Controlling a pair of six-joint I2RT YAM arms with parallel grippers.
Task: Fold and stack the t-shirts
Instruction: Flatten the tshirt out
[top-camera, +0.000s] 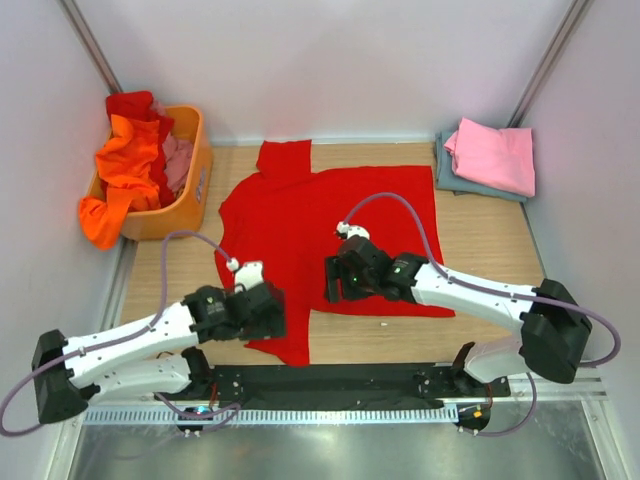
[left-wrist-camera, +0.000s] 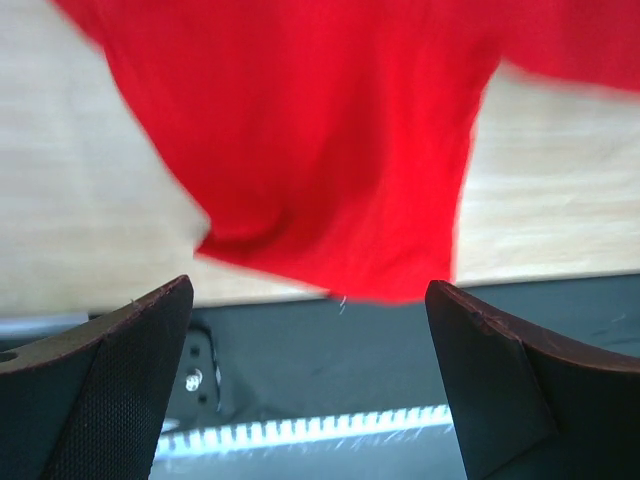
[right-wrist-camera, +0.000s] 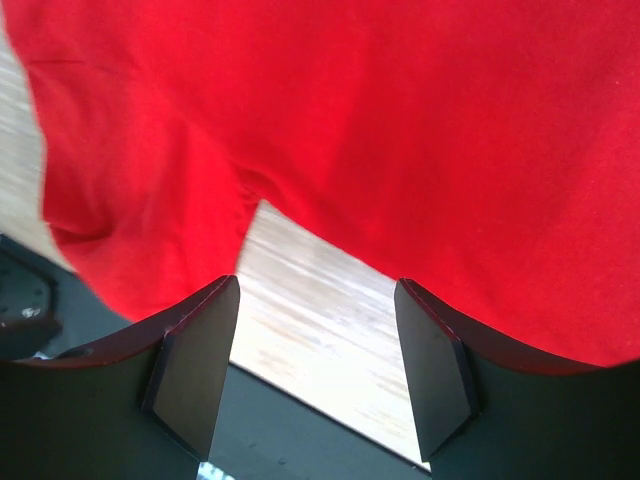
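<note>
The big red t-shirt (top-camera: 330, 225) lies spread flat in the middle of the table (top-camera: 480, 235), with one sleeve pointing away from the arms. The left jaws hang at the shirt's near-left corner. They are wide apart and hold nothing, and only the red hem and a strip of wood show beyond their tips. The right jaws sit over the shirt's near edge, toward its middle. They are well parted and grip nothing, though I cannot tell whether they brush the cloth. At the shirt's far right, a folded pink t-shirt (top-camera: 492, 155) rests on a grey-blue t-shirt (top-camera: 450, 178). At its far left, an orange basket (top-camera: 190, 195) holds a crumpled orange t-shirt (top-camera: 125, 170).
</note>
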